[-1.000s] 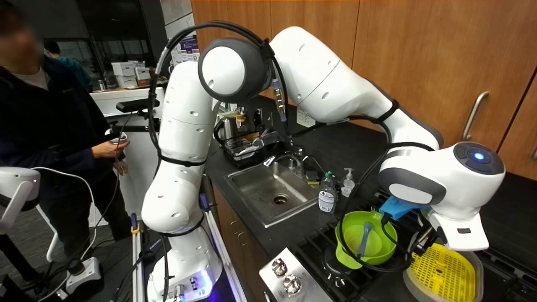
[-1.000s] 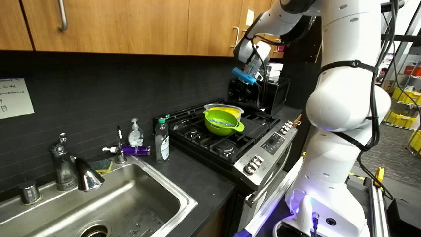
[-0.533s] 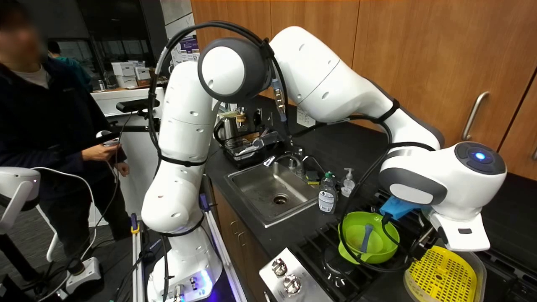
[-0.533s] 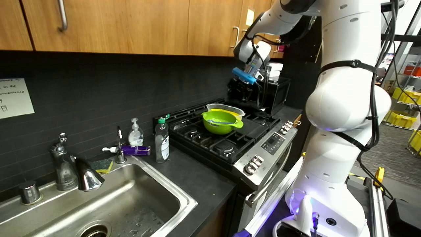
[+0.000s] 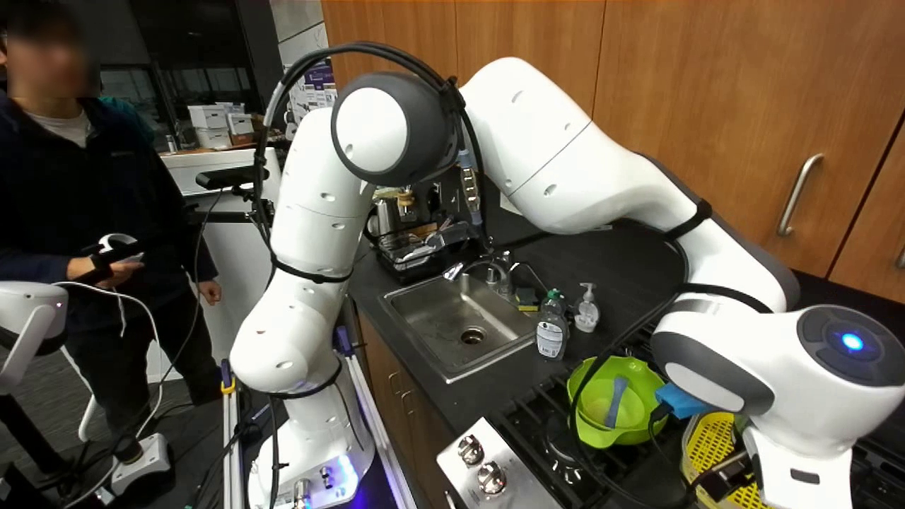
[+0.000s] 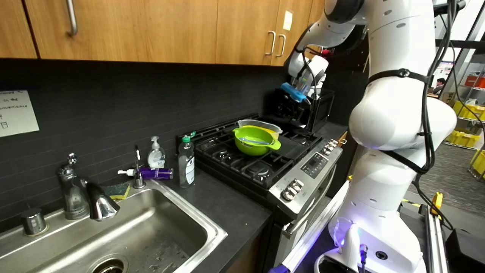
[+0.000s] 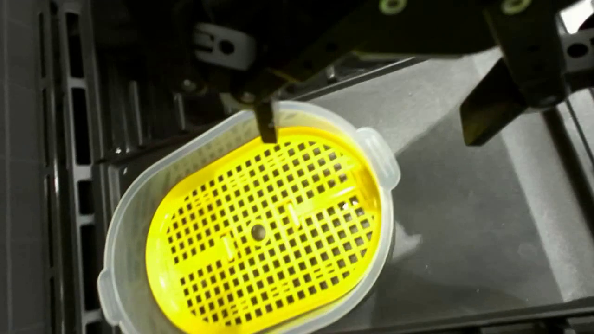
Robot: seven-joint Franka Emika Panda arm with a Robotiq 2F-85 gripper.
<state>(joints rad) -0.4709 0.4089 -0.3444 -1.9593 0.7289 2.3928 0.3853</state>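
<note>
Gripper point(image 7: 375, 132) empty, jaws spread wide, just over one end of clear tub point(image 7: 127, 260) with yellow strainer point(image 7: 278, 218) inside. Cannot tell whether touching the rim. Tub near the back edge of the stove point(image 6: 290, 146); beside it, toward the sink point(image 5: 438, 325), green bowl point(image 6: 253, 151) with blue utensil point(image 5: 616, 403) lying inside. Green-capped soap bottle point(image 6: 186, 165) upright on counter point(image 6: 231, 204), along the stove's edge.

In an exterior view there's your white arm point(image 6: 401, 119) standing at right, the blue block point(image 6: 293, 92) at its wrist point(image 6: 317, 66) hanging above the far end of the stove point(image 6: 303, 172). On top sits a green bowl point(image 6: 248, 150), blue utensil point(image 6: 257, 142) inside (lying slantwise across it, you'll notice), the clear container point(image 6: 265, 124) just beyond. Near left, your steel sink point(image 6: 215, 229); between sink and stove, a green-capped bottle point(image 6: 186, 163) standing upright.
</note>
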